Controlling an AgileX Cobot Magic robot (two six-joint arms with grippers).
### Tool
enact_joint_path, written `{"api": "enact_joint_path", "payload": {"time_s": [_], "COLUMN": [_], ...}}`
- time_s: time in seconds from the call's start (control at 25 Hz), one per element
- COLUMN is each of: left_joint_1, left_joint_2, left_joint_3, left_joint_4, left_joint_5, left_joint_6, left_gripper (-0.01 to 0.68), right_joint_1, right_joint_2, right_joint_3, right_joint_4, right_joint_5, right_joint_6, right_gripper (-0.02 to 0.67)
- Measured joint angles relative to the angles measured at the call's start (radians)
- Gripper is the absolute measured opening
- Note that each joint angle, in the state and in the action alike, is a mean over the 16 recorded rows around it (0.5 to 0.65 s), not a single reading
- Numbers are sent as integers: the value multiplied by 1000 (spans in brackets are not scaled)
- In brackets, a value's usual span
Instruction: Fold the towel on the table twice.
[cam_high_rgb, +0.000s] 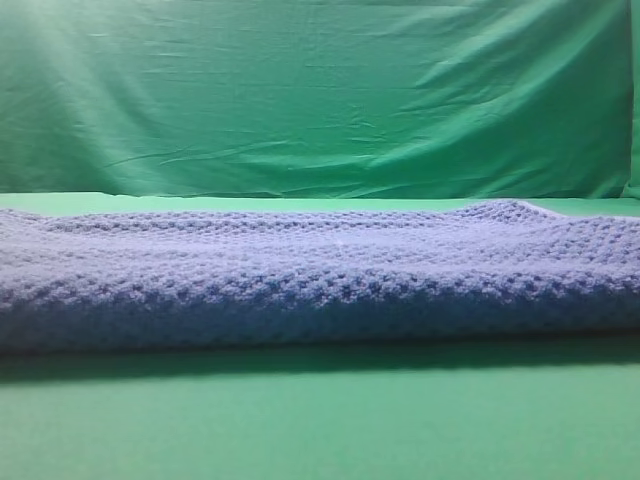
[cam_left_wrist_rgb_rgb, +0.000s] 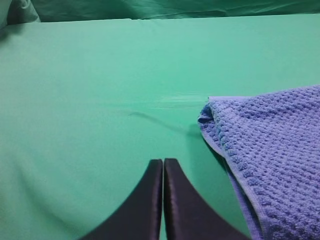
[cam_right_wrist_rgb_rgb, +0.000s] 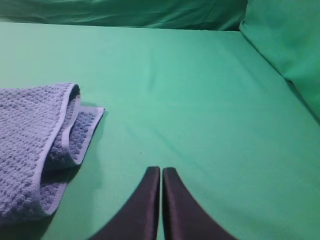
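1. Closest to the lens in the left wrist view, the left gripper (cam_left_wrist_rgb_rgb: 163, 192) sits at the bottom centre of the frame with its two dark fingers pressed together and nothing between them; it hangs over bare green counter (cam_left_wrist_rgb_rgb: 90, 100), apart from the cloth.
2. At the bottom centre of the right wrist view, the right gripper (cam_right_wrist_rgb_rgb: 161, 200) is likewise closed and empty, over open counter, with the cloth off to its left.
3. Across the whole middle band of the exterior high view lies the towel (cam_high_rgb: 320, 280), blue-grey and waffle-woven, flat on the counter and stretching past both side edges of the frame.
4. In the right wrist view, at the left of the frame, the towel's pale hem doubles over itself, with one layer resting on another. That suggests at least one fold is already in place, though how many cannot be read with certainty.
5. Both arms standing off at opposite ends of the cloth probably keeps the layers undisturbed and leaves each end within reach.
6. Behind the counter, a wrinkled green backdrop (cam_high_rgb: 320, 90) fills the upper part of the exterior high view.
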Motion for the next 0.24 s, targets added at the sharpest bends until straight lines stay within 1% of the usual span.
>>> {"api": "enact_joint_path", "payload": {"time_s": [0.24], "left_joint_1": [0], "left_joint_2": [0], "left_joint_3": [0], "left_joint_4": [-5], "left_joint_5": [0], "left_joint_6": [3], "left_gripper": [0], "right_joint_1": [0], "right_joint_2": [0], "right_joint_3": [-1], "right_joint_4": [0], "right_joint_5": [7], "right_joint_6": [-12], "right_gripper": [0]}}
